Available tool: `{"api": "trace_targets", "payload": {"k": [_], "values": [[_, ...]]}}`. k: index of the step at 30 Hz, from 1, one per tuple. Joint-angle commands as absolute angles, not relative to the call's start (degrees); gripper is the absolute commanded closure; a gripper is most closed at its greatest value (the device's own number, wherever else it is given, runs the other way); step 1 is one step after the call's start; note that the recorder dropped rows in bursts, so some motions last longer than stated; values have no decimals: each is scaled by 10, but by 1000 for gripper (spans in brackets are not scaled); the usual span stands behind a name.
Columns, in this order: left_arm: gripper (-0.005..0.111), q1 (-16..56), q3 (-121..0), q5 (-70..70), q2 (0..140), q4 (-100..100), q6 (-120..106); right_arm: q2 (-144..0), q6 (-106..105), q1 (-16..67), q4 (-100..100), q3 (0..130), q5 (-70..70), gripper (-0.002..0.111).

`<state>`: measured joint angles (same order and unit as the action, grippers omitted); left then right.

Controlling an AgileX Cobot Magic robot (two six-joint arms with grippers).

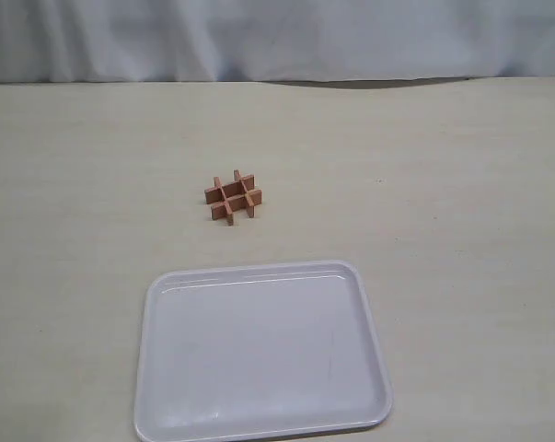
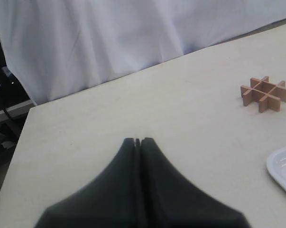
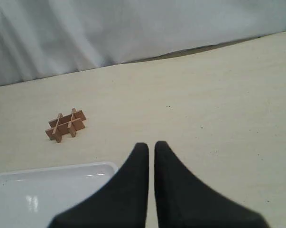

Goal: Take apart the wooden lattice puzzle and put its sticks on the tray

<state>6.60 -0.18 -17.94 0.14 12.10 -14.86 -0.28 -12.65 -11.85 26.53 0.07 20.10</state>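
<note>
On the left, our left gripper [image 2: 138, 140] hangs over the table [image 1: 461, 184], jaws clamped together with nothing between them, well apart from everything else. Moving right, the wooden lattice puzzle [image 1: 233, 197] sits flat on the table, fully assembled, a little left of centre and just beyond the far rim of the tray [image 1: 259, 270], not touching it. All four sticks [image 2: 274, 100] are locked crosswise; none looks loose to us. The tray lies nearer the camera than the puzzle in the exterior view, long side toward it. Further right, the right gripper [image 3: 151, 145] hovers over the table near a tray corner, jaws closed down to a sliver, gripping nothing. Only a sliver of the right arm shows in the exterior view.

Risks, as we judge them: the puzzle looks small and light, so a one-sided pinch will likely drag or flip the whole grid instead of freeing a stick. One gripper probably has to pin it while the other pulls. Both jaws need opening before any approach, or they just shove it across the table. Notched joints may bind if a stick is pulled at a slant. A freed stick is thin and may slip from the grip or bounce over the low rim on a high drop. Two arms converging on so small a thing could collide.

Containers: one only, the tray, white, low-rimmed, holding nothing. No stick is in it yet, so we put the task at its very start.
</note>
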Motion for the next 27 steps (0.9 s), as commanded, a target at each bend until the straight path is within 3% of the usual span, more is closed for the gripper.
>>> {"api": "trace_targets", "payload": {"k": [1,12,22,27], "values": [[107,60,0,-174,0,122,-152,0,-128,-121,267,0,197,104],[107,60,0,-174,0,122,-152,0,-128,-121,267,0,175,104],[107,60,0,-174,0,122,-152,0,-127,-121,267,0,-201,104],[107,60,0,-174,0,122,-152,0,-127,-121,267,0,-316,104]]}}
